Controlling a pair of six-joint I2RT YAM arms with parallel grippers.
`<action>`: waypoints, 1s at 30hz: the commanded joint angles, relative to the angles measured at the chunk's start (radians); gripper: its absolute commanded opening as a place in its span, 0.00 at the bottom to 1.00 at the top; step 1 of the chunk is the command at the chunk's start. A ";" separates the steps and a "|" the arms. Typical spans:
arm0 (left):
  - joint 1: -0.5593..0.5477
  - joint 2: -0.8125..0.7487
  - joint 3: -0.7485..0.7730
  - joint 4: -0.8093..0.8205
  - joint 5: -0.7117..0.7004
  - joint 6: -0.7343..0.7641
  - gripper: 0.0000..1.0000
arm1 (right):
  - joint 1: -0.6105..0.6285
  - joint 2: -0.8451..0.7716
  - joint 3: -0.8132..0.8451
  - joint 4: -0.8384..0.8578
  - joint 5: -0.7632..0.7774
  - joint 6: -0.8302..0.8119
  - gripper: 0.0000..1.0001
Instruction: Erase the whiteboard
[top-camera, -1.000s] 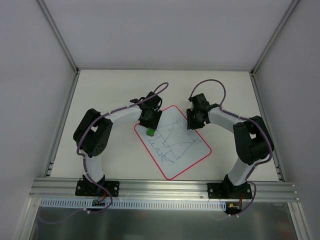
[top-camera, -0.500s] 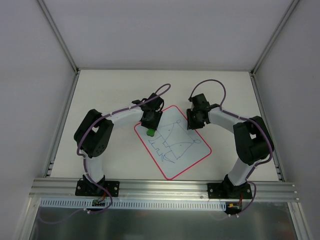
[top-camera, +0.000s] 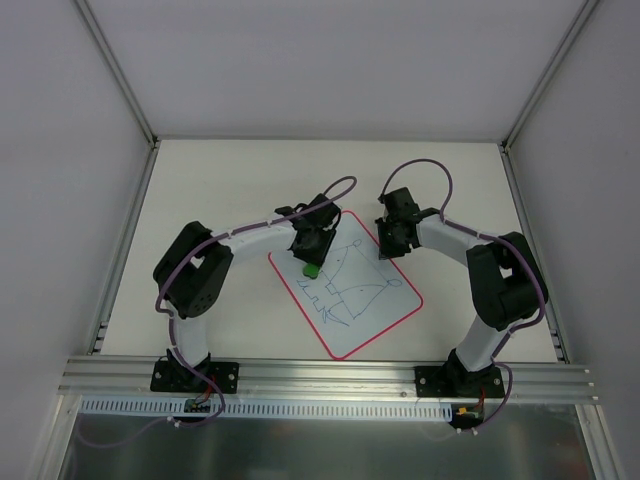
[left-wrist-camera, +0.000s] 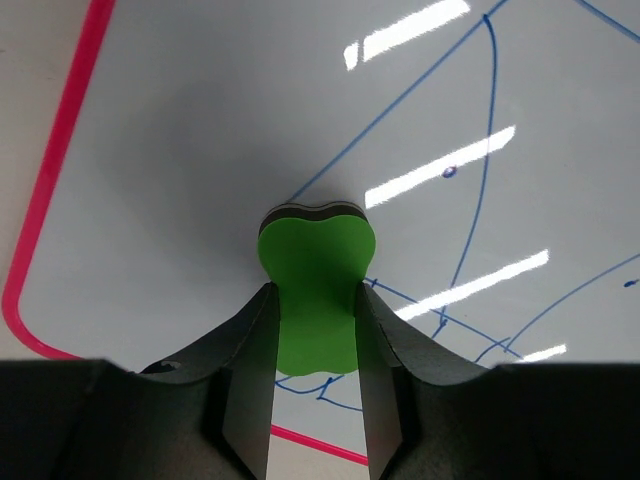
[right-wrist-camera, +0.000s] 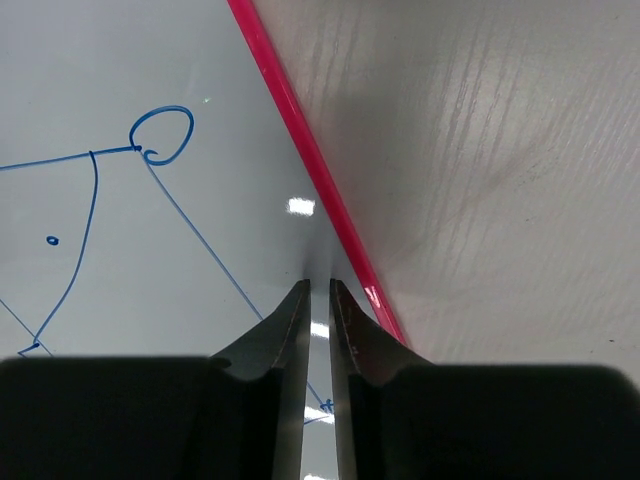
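Left gripper (left-wrist-camera: 315, 290): clamped on the eraser, one finger on each flank; the foam bulges past the tips, so the grip looks firm.
Eraser (left-wrist-camera: 315, 250): small green block with a dark felt face. That face is down on the board, near its left edge, at the end of a long blue stroke.
Board (top-camera: 375, 312): flat on the table between the two arms, turned at an angle, with a red rim all round.
Lines (top-camera: 345, 285): a blue drawing covers the middle and right of the board. The patch left of the eraser looks bare.
Right gripper (right-wrist-camera: 318, 285): all but closed, only a slit between the jaws and nothing in it. The tips are planted on the board just inside its right rim.
Step in hand: probably wiping, with most of the drawing left to clear.
Doing it well: keep the felt flat and pressed down. Sweep in overlapping passes from the left side towards the right arm. Lift rather than drag at the rim, so the block does not catch.
Holding the board: the right tips likely serve as a pin, and steady downward pressure should stop the board sliding or spinning under the strokes. They will have to shift before the last strokes near them can go.
Table (right-wrist-camera: 500, 150): pale with a faint wood grain, matt beside the glossy board.
Room: white walls (top-camera: 60, 150) on three sides and a metal rail (top-camera: 330, 372) along the near edge.
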 joint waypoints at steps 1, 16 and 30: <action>-0.047 0.020 0.010 -0.004 0.029 -0.026 0.05 | 0.006 0.022 -0.022 -0.031 -0.005 0.017 0.15; -0.052 0.025 -0.001 -0.004 0.003 -0.040 0.04 | -0.087 -0.030 0.017 -0.059 0.049 -0.029 0.24; -0.053 0.031 0.001 -0.004 0.002 -0.034 0.03 | -0.107 -0.004 0.037 -0.060 0.005 -0.049 0.26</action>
